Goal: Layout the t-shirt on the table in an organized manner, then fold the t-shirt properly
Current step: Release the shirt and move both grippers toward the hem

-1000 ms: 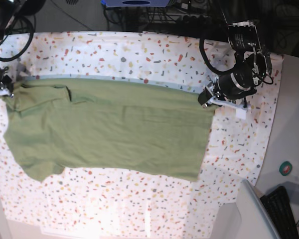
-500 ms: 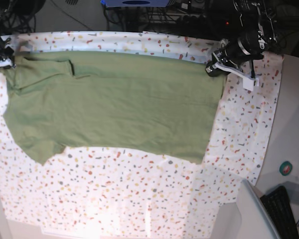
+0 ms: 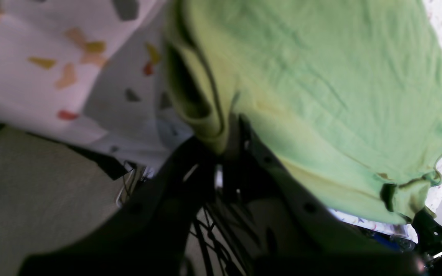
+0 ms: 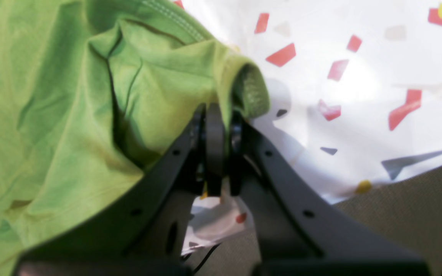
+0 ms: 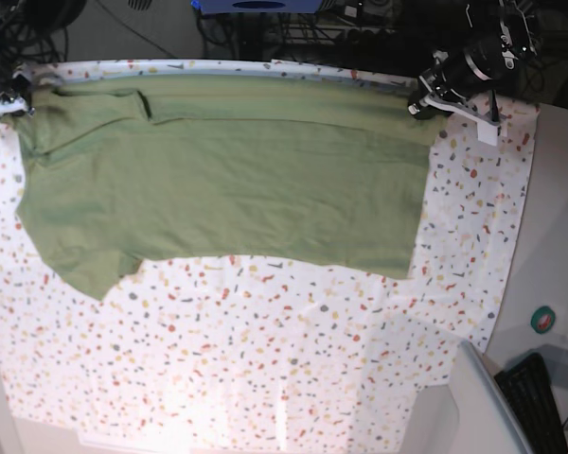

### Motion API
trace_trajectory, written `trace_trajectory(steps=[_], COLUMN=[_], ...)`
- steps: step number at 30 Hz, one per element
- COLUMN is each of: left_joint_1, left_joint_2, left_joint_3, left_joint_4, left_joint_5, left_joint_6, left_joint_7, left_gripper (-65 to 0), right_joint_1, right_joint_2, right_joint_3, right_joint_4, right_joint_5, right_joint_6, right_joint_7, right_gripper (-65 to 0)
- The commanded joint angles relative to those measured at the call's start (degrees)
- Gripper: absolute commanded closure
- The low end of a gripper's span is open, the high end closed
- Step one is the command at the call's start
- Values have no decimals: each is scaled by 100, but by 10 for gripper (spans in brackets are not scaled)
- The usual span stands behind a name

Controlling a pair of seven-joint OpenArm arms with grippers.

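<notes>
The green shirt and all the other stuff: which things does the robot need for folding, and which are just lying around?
Needed:
t-shirt
table
left gripper
right gripper

Just lying around:
tape roll
keyboard

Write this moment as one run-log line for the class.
stage: spreading | left gripper: shut on t-shirt corner | right gripper: shut on t-shirt shoulder edge | t-shirt: stretched between both at table's far edge | fold: not begun
</notes>
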Motion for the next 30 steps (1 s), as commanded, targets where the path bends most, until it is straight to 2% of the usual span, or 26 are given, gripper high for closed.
trace_trajectory(steps=[1,6,10,11,12,13,16,17,19,24,26,30], left_joint_1=[21,-15,-15,-15,-6,3,12,3,-15,-23,-32,-226], left_joint_2=[-55,-46,-46,-46,-46,-46,-46,-46,-46,-55,-72,-169], left_joint_3=[-27,8,-27,-36,-36,-45,-185,-273,-440,-1020,-1258,-1495], left_joint_4=[86,86,77,77,77,77,77,77,77,139,148,148], left_joint_5=[-66,-66,-66,-58,-49,-49,-58,-58,-58,-66,-66,-66], left_joint_6=[-14,-14,-14,-5,4,4,4,4,4,4,4,-14], left_joint_7=[-97,-97,-89,-89,-89,-89,-89,-89,-80,-71,-62,-54], left_gripper=[0,0,0,0,-7,-104,-367,-436,-508,-517,-517,-515], right_joint_1=[-32,-41,3,3,3,-23,-120,-173,-296,-542,-533,-41], right_joint_2=[114,114,114,114,114,105,-44,-88,-124,-185,-299,-264], right_joint_3=[39,39,83,83,83,83,83,83,83,145,505,874], right_joint_4=[110,110,110,110,146,225,550,735,1086,1640,1754,1763], right_joint_5=[17,17,26,26,26,26,26,26,26,17,-9,-27], right_joint_6=[18,18,18,18,18,18,18,18,9,-35,-35,0], right_joint_7=[128,31,-645,-733,-742,-725,-733,-733,-742,-742,-733,-628], right_gripper=[0,0,0,-14,-80,-144,-273,-299,-315,-314,-314,-318])
